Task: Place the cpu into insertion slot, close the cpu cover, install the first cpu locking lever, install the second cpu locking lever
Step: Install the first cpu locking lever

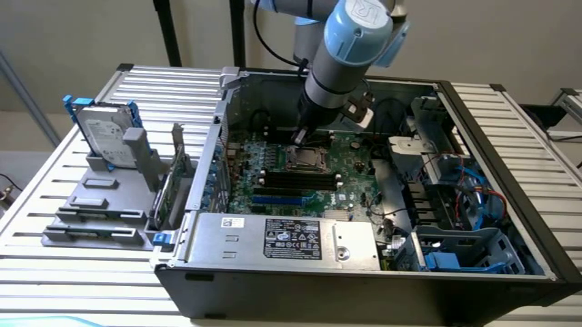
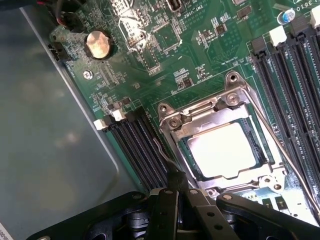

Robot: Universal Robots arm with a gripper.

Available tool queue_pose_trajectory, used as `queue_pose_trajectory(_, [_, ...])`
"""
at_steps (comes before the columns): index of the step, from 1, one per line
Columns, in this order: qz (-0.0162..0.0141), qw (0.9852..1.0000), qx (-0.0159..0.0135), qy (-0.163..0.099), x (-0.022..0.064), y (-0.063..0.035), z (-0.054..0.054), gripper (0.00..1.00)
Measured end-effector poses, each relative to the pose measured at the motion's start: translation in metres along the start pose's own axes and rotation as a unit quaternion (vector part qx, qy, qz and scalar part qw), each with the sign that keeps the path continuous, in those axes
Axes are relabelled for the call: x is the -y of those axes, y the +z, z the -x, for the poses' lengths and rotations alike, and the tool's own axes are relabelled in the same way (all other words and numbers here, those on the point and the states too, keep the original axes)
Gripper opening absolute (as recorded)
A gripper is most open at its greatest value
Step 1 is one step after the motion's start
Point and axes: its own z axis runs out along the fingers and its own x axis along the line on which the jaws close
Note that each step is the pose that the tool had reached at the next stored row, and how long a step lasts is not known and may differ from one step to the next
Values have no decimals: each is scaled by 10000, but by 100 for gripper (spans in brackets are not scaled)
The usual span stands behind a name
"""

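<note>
As the computer case (image 1: pixel 364 289) lies open, its green board (image 2: pixel 200 50) bared, the arm's gripper (image 2: pixel 176 184) hangs low with jaws pinched shut on nothing. Just beyond its tip sits the socket (image 2: pixel 185 149), cover (image 2: pixel 200 112) down over the chip (image 2: pixel 222 150); a thin lever (image 2: pixel 159 148) runs along the near edge.

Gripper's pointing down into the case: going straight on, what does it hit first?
Most likely the thin silvery wire locking lever beside the square silvery metal cpu cover, at the tip of the gripper; depth is unclear, they may already touch.
</note>
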Motion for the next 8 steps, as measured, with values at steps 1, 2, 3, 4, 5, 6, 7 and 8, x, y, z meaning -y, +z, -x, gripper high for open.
queue_pose_trajectory(1, [0,10000,3,1,-6,1,-3,11])
queue_pose_trajectory(2, [1,10000,7,1,-11,2,-6,11])
queue_pose_trajectory(3, [3,10000,13,3,-11,3,-9,11])
queue_pose_trajectory(4, [3,10000,19,5,-11,3,-10,11])
queue_pose_trajectory(5, [3,10000,25,6,-10,4,-11,11])
queue_pose_trajectory(6, [1,10000,30,8,-10,5,-13,11])
queue_pose_trajectory(7, [-1,10000,35,10,-9,5,-13,11])
queue_pose_trajectory(8, [-5,10000,38,13,-9,5,-13,11])
